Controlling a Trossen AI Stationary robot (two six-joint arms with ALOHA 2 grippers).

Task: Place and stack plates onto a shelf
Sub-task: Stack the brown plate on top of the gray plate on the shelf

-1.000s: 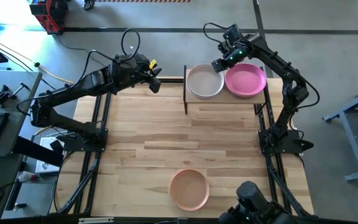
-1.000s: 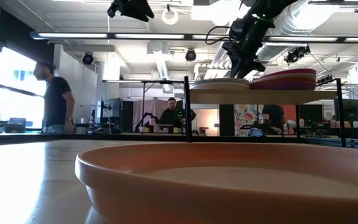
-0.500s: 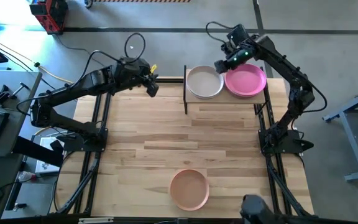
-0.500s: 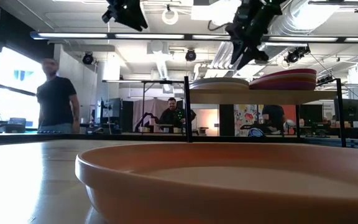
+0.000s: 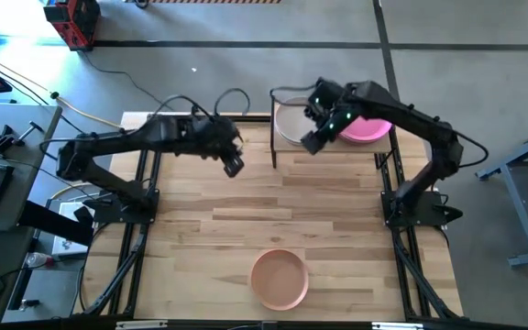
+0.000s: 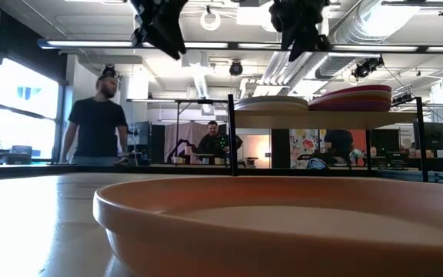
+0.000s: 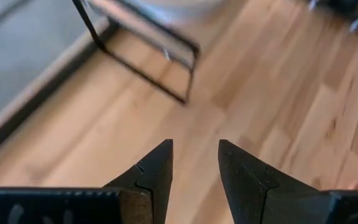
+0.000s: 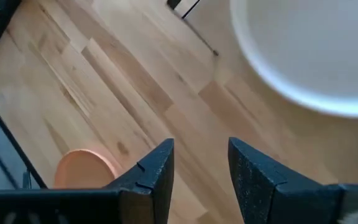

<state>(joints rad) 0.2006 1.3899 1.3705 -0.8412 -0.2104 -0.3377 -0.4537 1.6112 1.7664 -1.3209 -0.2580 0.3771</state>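
Note:
The shelf (image 5: pixel 328 147) stands at the table's far edge. On it sit an off-white-topped plate stack (image 5: pixel 291 119) and a magenta-topped stack (image 5: pixel 374 130), both also in the low view as the off-white stack (image 6: pixel 271 103) and the magenta stack (image 6: pixel 356 98). A salmon plate (image 5: pixel 280 278) rests flat on the table near the near edge and fills the low view (image 6: pixel 283 223). My right gripper (image 5: pixel 312 142) (image 8: pixel 201 155) hovers open above the shelf's front edge. My left gripper (image 5: pixel 232 165) (image 7: pixel 194 155) hovers open over bare table, left of the shelf.
The shelf's black post (image 7: pixel 135 53) stands ahead of my left gripper. Bare wood (image 5: pixel 273 206) stretches between the shelf and the salmon plate. People stand in the room beyond the table (image 6: pixel 98 123).
Both grippers have swung from the far edge toward the table's near side. The left has also moved down, toward the table. The right has drawn back off the off-white stack to the shelf's front edge. The plates have stayed put. A person has walked across the background.

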